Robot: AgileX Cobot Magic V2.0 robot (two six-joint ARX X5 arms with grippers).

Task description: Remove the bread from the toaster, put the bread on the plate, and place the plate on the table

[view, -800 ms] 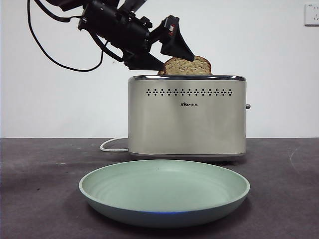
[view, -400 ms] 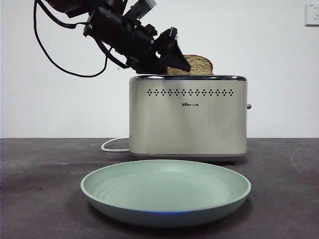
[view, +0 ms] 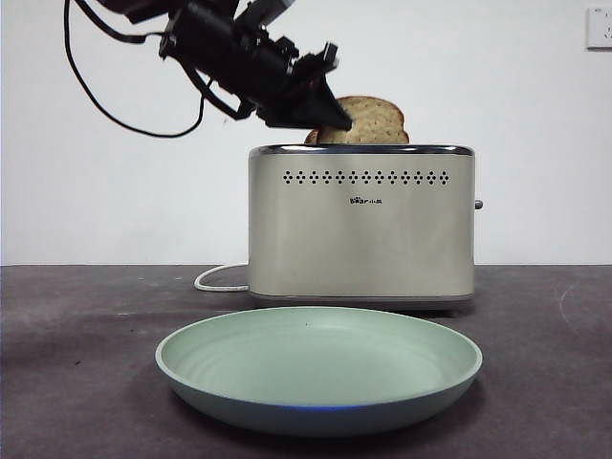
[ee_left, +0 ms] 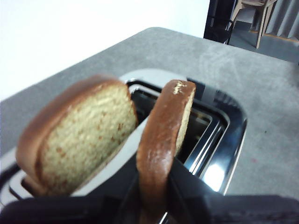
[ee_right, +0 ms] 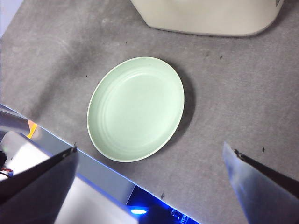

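The cream toaster (view: 360, 229) stands behind the mint-green plate (view: 316, 416) on the dark table (view: 76, 363). My left gripper (view: 330, 115) reaches in from the upper left and is shut on the left edge of the bread (view: 371, 120), which rises partly out of its slot. In the left wrist view the jaws (ee_left: 152, 198) pinch the bread (ee_left: 163, 140) by its brown crust, over the chrome rim of the toaster (ee_left: 229, 140). A second slice (ee_left: 79, 140) leans in the neighbouring slot. My right gripper (ee_right: 149, 148) hangs open high above the plate (ee_right: 135, 109).
A white cord (view: 215, 277) trails from the toaster's left side along the table. The toaster's lever knob (view: 476, 204) sticks out on its right. A wall socket (view: 598, 27) sits at the upper right. The table's near edge (ee_right: 117, 186) runs close to the plate.
My left gripper closed in on the bread's left edge and has lifted it a little higher out of the slot. The plate and toaster stay put.
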